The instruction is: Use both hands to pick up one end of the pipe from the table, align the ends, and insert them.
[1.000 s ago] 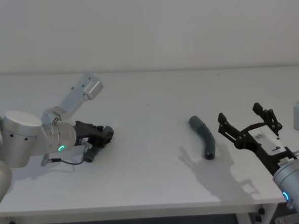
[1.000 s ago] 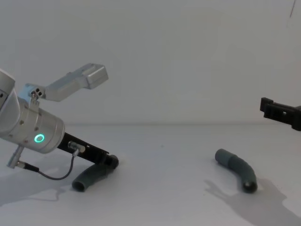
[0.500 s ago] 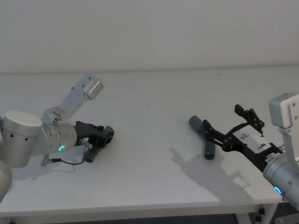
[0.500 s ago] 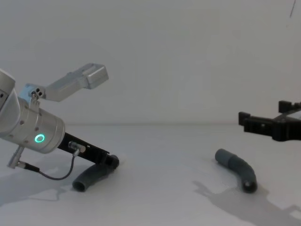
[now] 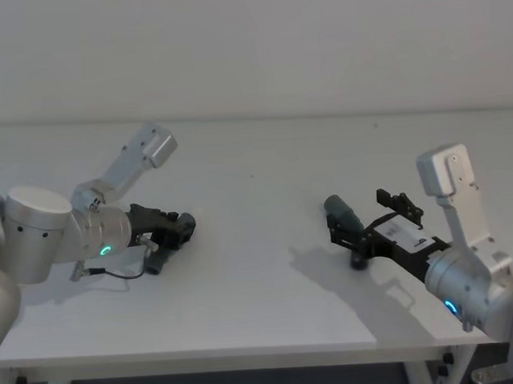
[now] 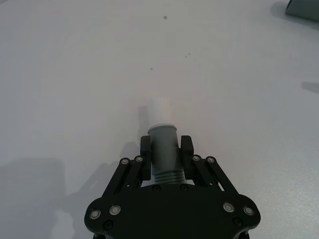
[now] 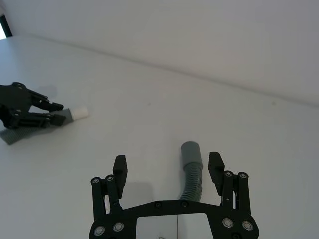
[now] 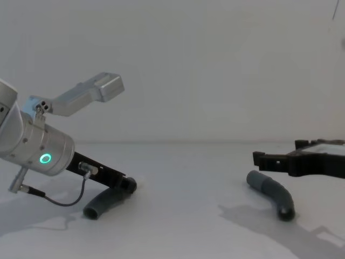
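Left black gripper (image 6: pixel 164 148): jaws clamped on the white-tipped grey ribbed hose (image 6: pixel 162 133), 9 o'clock on the white counter (image 5: pixel 262 279). Right gripper (image 7: pixel 168 160): jaws open above the curved grey hose (image 7: pixel 191 172) at 3 o'clock; pinch off-centre and it'll probably roll.

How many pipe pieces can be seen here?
2. The left piece is clamped in the left gripper; the right piece lies on the table under the open right gripper.

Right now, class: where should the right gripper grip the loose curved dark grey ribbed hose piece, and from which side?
Probably the smooth cuff at the far end of the hose piece, from above: it lies flat.
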